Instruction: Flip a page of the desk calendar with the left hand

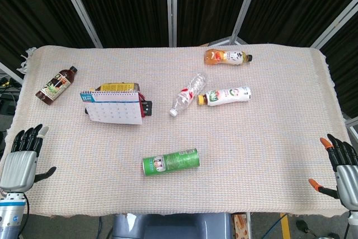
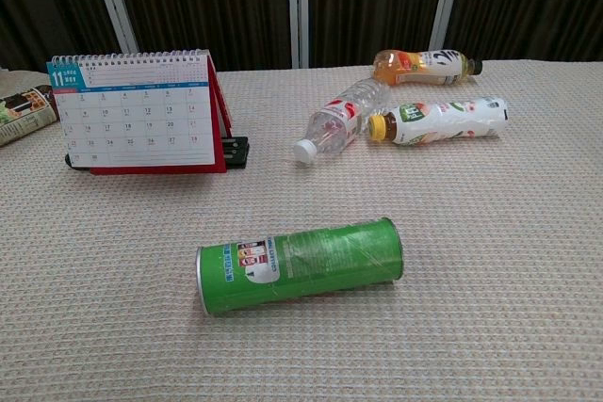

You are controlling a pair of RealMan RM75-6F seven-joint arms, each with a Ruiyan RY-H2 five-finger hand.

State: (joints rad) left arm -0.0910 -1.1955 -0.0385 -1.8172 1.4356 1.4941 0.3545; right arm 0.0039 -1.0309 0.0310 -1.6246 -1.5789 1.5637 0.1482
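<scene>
The desk calendar (image 1: 113, 106) stands upright on the left half of the table, its white month page facing the robot; the chest view shows the calendar (image 2: 137, 112) with a spiral binding on top and a red back. My left hand (image 1: 21, 158) hangs at the table's near left corner, well below and left of the calendar, fingers apart and holding nothing. My right hand (image 1: 341, 166) sits at the near right edge, fingers spread, holding nothing. Neither hand appears in the chest view.
A green snack can (image 1: 170, 162) lies on its side front of centre. A clear bottle (image 1: 188, 94), a white bottle (image 1: 226, 95) and an orange drink bottle (image 1: 227, 57) lie right of the calendar. A dark bottle (image 1: 56, 84) lies at far left.
</scene>
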